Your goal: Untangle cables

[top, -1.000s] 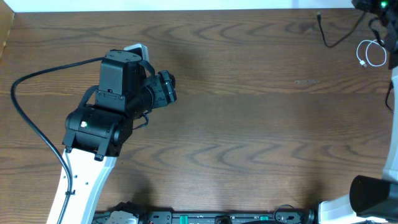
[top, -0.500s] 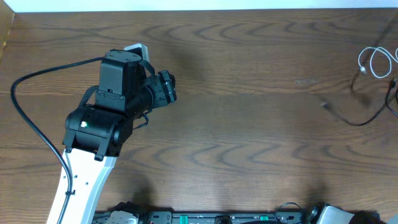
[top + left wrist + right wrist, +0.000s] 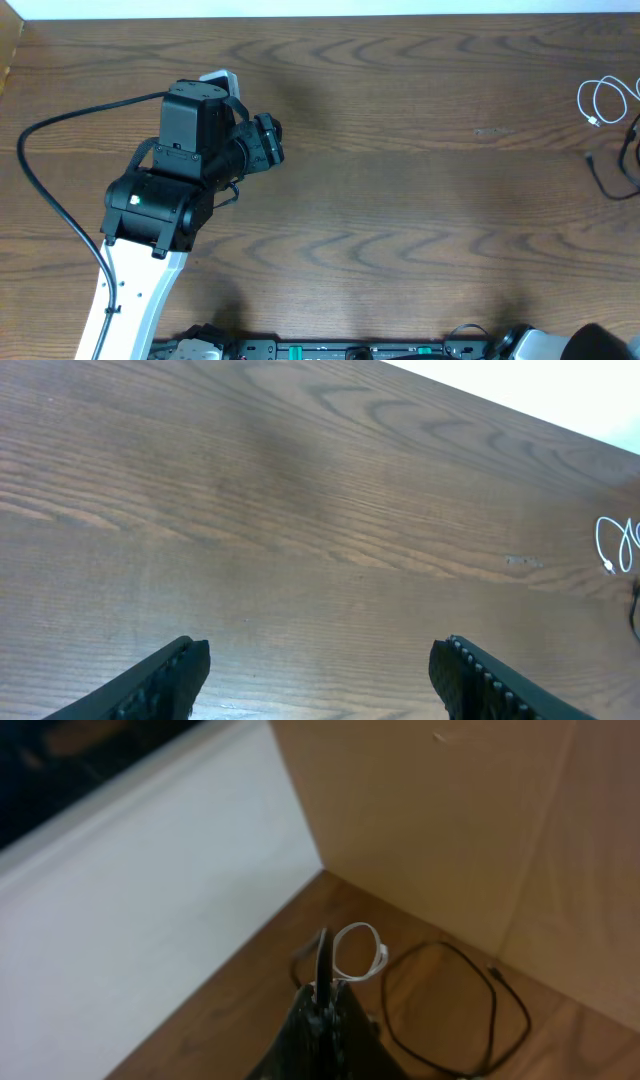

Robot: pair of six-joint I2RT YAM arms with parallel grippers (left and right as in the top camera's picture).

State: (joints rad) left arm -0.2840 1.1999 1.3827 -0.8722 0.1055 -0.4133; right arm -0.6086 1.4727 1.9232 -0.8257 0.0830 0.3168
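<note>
Right wrist — right gripper (image 3: pixel 322 948) pinched together, white cable (image 3: pixel 383 952) beside tip | left gripper (image 3: pixel 320 652) spread — cable distant

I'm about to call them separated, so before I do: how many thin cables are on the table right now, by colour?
White cable: 1
Black cable: 1
Total: 2
</note>
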